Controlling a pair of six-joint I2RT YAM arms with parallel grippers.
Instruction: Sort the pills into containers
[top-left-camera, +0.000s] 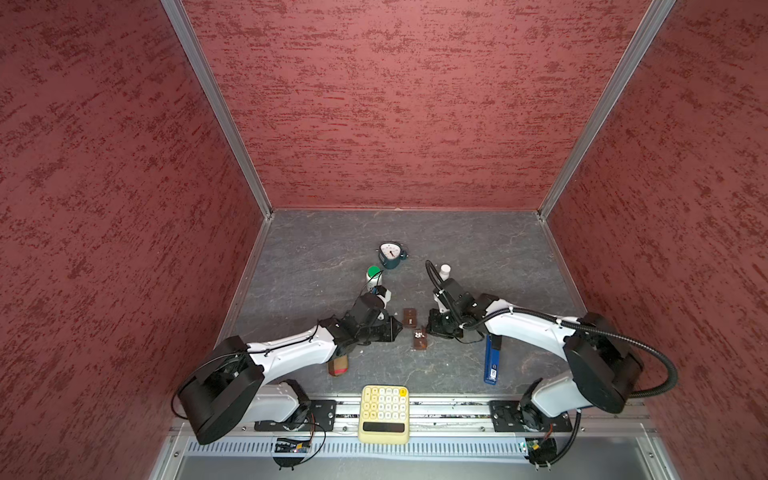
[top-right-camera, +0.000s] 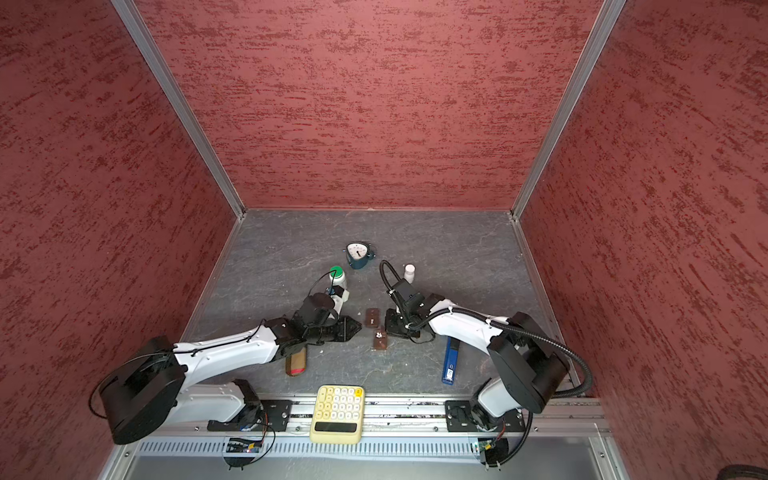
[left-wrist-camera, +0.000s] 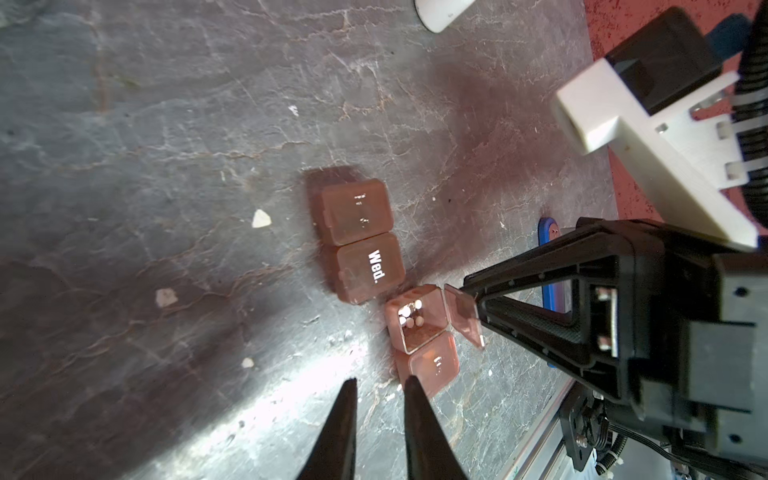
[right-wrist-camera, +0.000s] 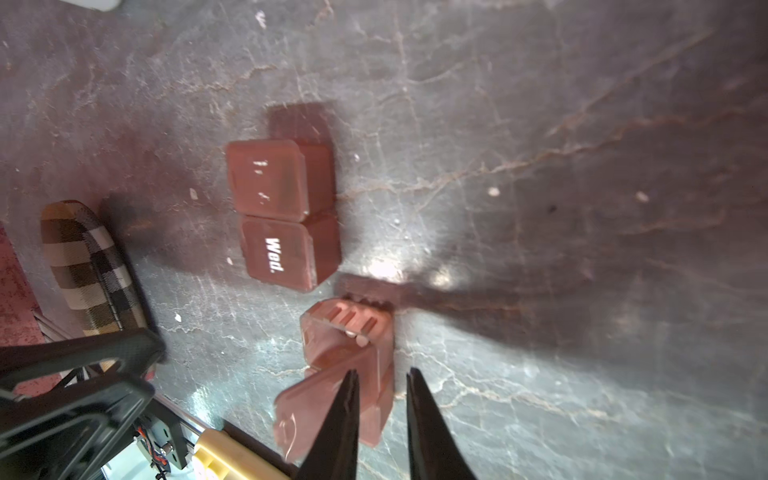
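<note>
finds the far container (top-left-camera: 409, 318) and the near container (top-left-camera: 419, 340) at the middle of the grey table (top-left-camera: 478, 257), between the two grippers, just beside each other and not quite in line. shows the far container with both lids down, one of them marked "wed.". shows the far cell of the near container with its lid (left-wrist-camera: 463, 318) swung up toward the right and a small heap of pills (left-wrist-camera: 409, 316) inside, and the near cell of that piece shut. places the left gripper (left-wrist-camera: 381, 380) just left of the near container and apart from it, jaws drawn together to a thin slit, empty. places the right gripper (right-wrist-camera: 382, 374) on the right side of the same container, one finger against the raised lid, jaws standing only a little apart; cannot tell a pinch on the lid from a mere touch. scatters a few white bits (left-wrist-camera: 261, 218) on the table left of both pieces. sets a green-capped white bottle (top-left-camera: 374, 274), a teal clock (top-left-camera: 390, 253) and a small white bottle (top-left-camera: 445, 270) farther back, a blue bar (top-left-camera: 491, 361) to the right under the right arm, and a yellow calculator (top-left-camera: 384, 413) at the near edge.
</note>
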